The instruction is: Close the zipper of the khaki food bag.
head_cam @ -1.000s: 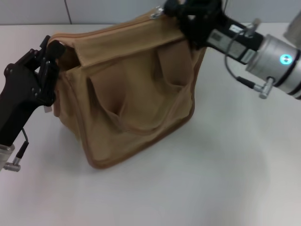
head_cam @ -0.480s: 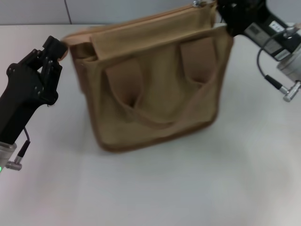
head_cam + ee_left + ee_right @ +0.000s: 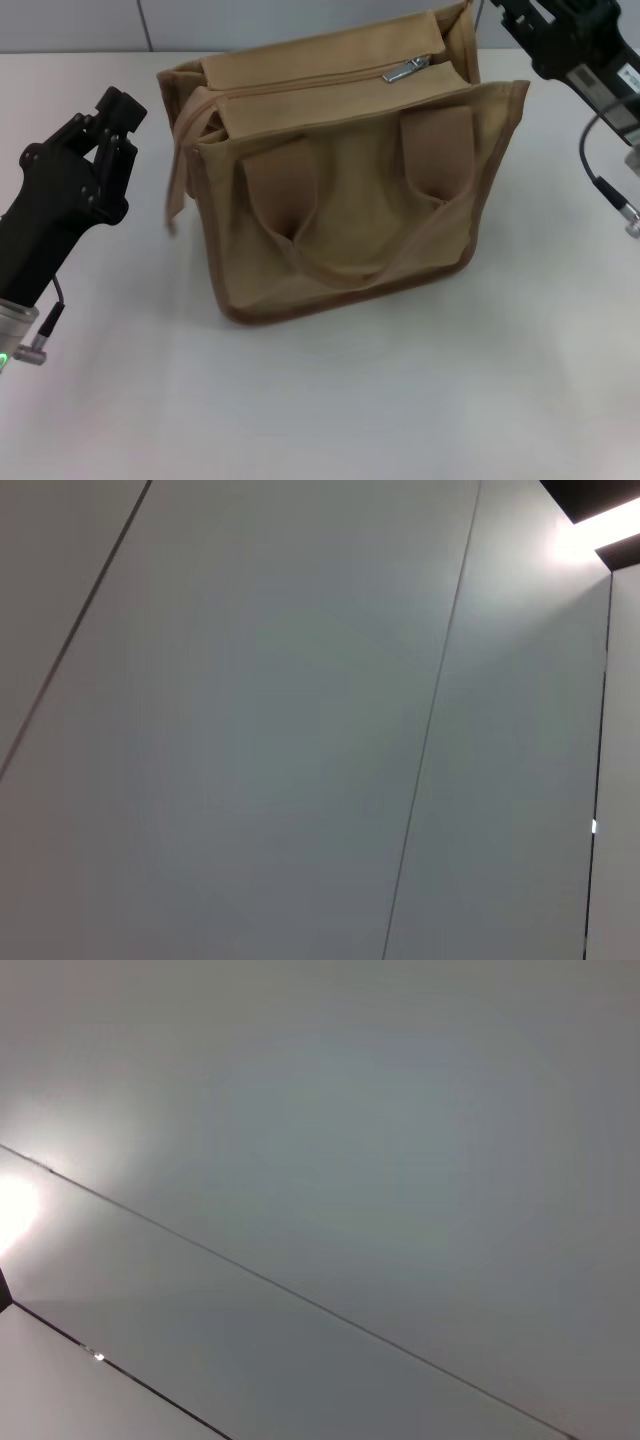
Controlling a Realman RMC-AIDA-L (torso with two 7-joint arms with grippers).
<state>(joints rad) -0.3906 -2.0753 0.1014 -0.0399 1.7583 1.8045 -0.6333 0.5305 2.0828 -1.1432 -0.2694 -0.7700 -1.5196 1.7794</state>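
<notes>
While you look at the head view from the left side, you see the left pincer (image 3: 112,125) at the left edge of the frame, above the white desk (image 3: 400,400). Its black fingers are spread a little and they hold nothing; a gap of bare desk lies between them and the bag. At the centre of the frame stands the khaki food bag (image 3: 340,190), upright on the desk, with its two wide straps hanging on the front face. On the top of the bag you see the zipper (image 3: 300,85) as a line between the two flaps, and its silver pull tab (image 3: 407,69) lies near the right end of this line. At the upper right corner of the frame you see the right pincer (image 3: 540,25), close to the right top corner of the bag. You cannot tell if its fingers are spread or pressed together. Both wrist views show only grey wall panels (image 3: 300,730).
</notes>
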